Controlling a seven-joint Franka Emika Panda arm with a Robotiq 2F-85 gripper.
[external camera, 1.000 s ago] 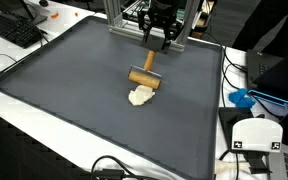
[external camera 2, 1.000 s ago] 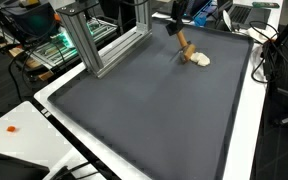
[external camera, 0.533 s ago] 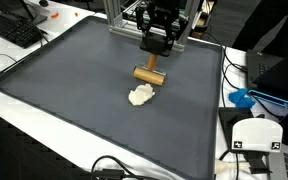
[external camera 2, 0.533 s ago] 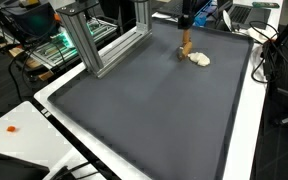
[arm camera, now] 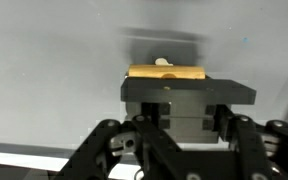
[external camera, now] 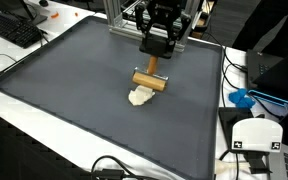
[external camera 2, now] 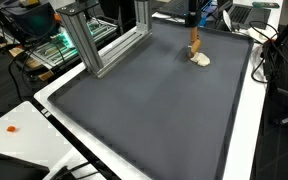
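One wooden roller (external camera: 149, 79) hangs by its handle from the gripper (external camera: 155, 58), jaws clamped on it. Its barrel appears to touch the dough lump (external camera: 141, 96) toward the mat's (external camera: 64, 100) far edge. We judge an off-centre press could skid it off, or sticky dough could lift with it.

One wooden roller (external camera: 150, 81), one dough lump (external camera: 141, 96), one grey mat (external camera: 64, 80).
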